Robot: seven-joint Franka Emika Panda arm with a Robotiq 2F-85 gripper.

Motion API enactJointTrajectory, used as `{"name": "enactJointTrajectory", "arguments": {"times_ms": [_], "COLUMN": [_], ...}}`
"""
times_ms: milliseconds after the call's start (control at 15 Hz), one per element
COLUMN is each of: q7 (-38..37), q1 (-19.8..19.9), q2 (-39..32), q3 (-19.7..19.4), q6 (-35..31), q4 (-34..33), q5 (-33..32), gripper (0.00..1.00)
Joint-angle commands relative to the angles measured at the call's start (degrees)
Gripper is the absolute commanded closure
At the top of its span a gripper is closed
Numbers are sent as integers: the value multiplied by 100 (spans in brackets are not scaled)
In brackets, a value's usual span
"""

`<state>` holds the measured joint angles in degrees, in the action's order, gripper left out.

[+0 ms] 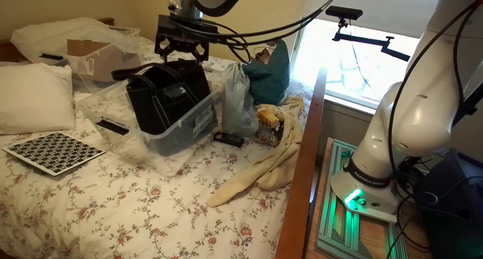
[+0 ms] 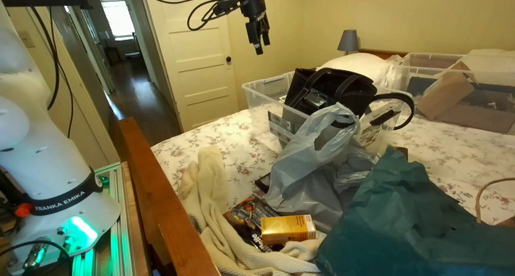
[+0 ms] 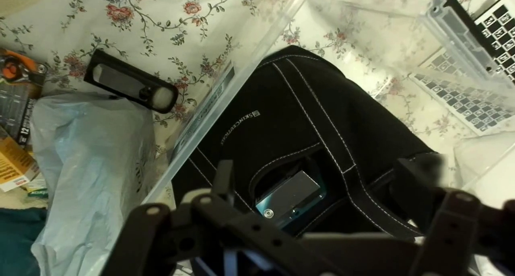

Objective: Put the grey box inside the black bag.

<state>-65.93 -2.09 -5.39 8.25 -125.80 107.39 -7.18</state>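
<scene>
We see the tool (image 1: 182,61) released, its jaws wide apart and nothing held, above the black bag (image 1: 166,111), which leans tilted inside a clear tub (image 1: 171,145) on the floral worktop (image 1: 181,221). What we take for the grey box (image 3: 291,195), a small glossy case with teal edges, lies in an opening of the bag; we cannot tell how deep. If so, the placing looks done or nearly so.

Our main worry is a nudge: the slanted bag could rock and let the box slip out. A careless descent could also hook a handle loop (image 1: 122,74) and drag the bag along.

In an exterior view, the tub's right rim is a hard edge, with a pale plastic bag (image 1: 237,104) just beside it, ready to snag. Straight up looks roomiest; sideways travel should pass above loops and rim.
</scene>
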Motion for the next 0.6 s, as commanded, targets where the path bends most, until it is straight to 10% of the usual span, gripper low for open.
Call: {"name": "enactJointTrajectory", "arguments": {"times_ms": [0,533], "q7": [17,-1209], "q1": [-174,-260], "q2": [10,-1234], "q3": [-175,-641], "q6": [10,611], "q4": [-9,-1068], "q5": [23,-49], "gripper": [0,0]}}
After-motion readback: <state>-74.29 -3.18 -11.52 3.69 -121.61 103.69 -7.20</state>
